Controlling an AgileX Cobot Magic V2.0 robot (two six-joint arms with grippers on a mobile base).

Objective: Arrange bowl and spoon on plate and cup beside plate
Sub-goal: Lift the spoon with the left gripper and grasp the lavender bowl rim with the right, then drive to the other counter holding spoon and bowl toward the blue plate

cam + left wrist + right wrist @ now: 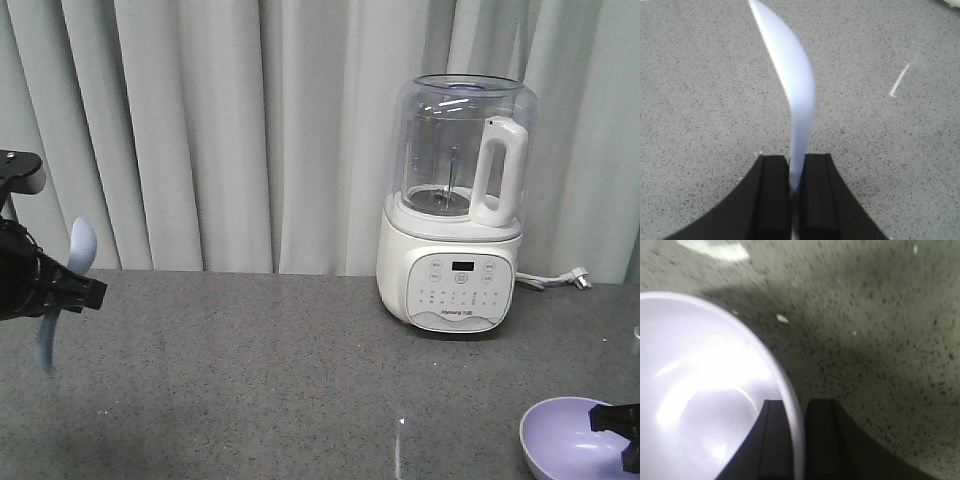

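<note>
My left gripper hangs above the grey table at the far left, shut on the handle of the pale blue spoon. The spoon stands upright, scoop end up. In the left wrist view the spoon rises from between the two black fingers of the left gripper. At the bottom right, the lavender bowl is held by my right gripper. In the right wrist view the bowl has its rim pinched in the right gripper, one finger inside and one outside. The plate and the cup are out of view.
A white blender with a clear jug stands at the back right, and its cord trails off to the right. Grey curtains hang behind the table. A thin white mark lies on the speckled tabletop.
</note>
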